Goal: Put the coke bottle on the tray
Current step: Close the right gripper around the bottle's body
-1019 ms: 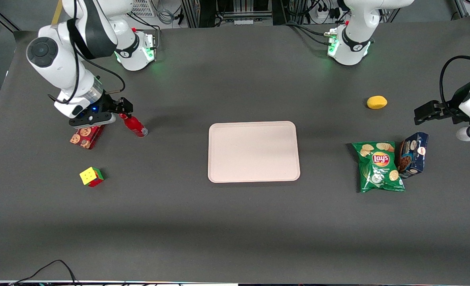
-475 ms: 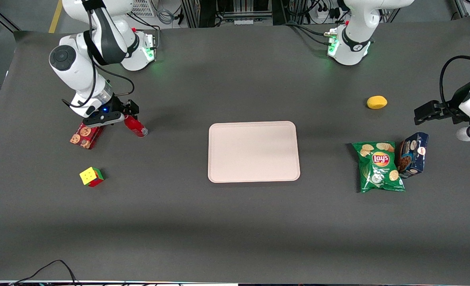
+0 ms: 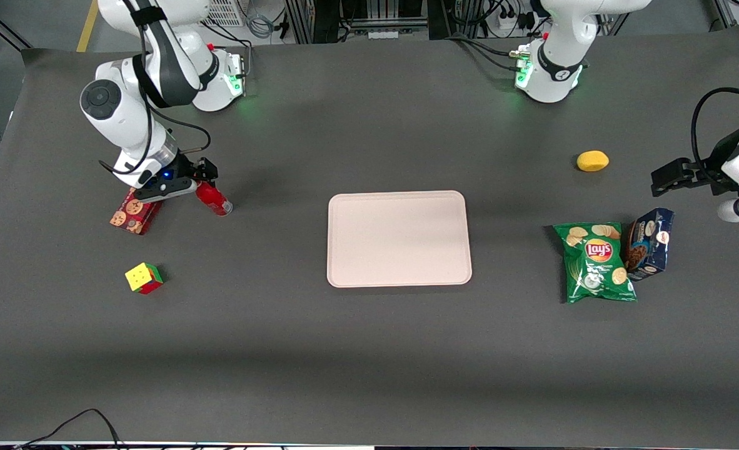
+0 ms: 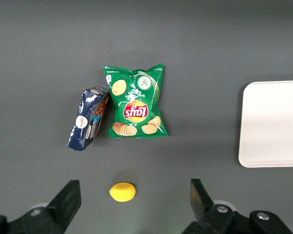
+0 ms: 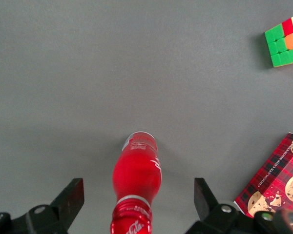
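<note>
The coke bottle is small and all red with a silvery base. It stands on the dark table toward the working arm's end. My right gripper is directly above its cap, open. In the right wrist view the bottle rises between the two black fingers, which stand wide apart and do not touch it; the gripper holds nothing. The pale pink-beige tray lies flat in the middle of the table and holds nothing. Its edge also shows in the left wrist view.
A red cookie box lies close beside the bottle, under my wrist, and shows in the right wrist view. A colour cube sits nearer the front camera. A lemon, green chips bag and blue box lie toward the parked arm's end.
My right arm has come down over the bottle, and the gripper now covers its cap, which showed earlier. The bottle and all other things have not moved.
</note>
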